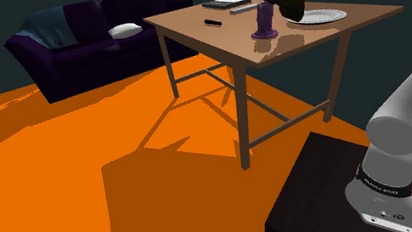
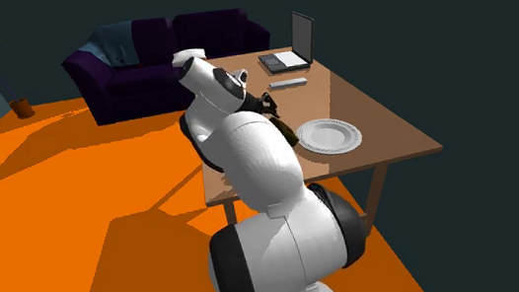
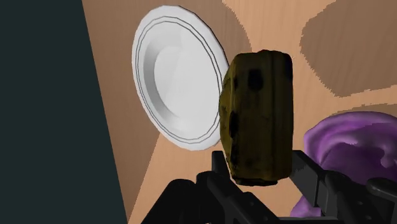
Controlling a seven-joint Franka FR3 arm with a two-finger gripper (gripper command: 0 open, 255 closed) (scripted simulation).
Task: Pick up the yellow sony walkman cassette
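The black two-finger gripper (image 3: pixel 259 170) is seen clamped on the yellow Walkman cassette player (image 3: pixel 257 114), which is gripped at its lower end by one finger on each side. The player is shown as a rounded, slab-like block, its dull yellow surface mottled with dark blotches. It is held on end just above the table (image 3: pixel 118 76), whose top is rendered as smooth tan wood crossed by darker shadows. Behind the player lies a round white plate (image 3: pixel 175 83), ringed with fine concentric lines near its rim. A glossy purple object (image 3: pixel 347 143) of lumpy, folded shape is seen close beside the gripper. In the shoulder view, the player (image 1: pixel 292 7) is held between the purple object (image 1: pixel 265 23) and the plate (image 1: pixel 321 16). Farther along the table an open laptop (image 2: pixel 292 47) is placed, and a dark purple sofa (image 1: pixel 88 36) stands beyond on the orange floor (image 1: pixel 78 184).
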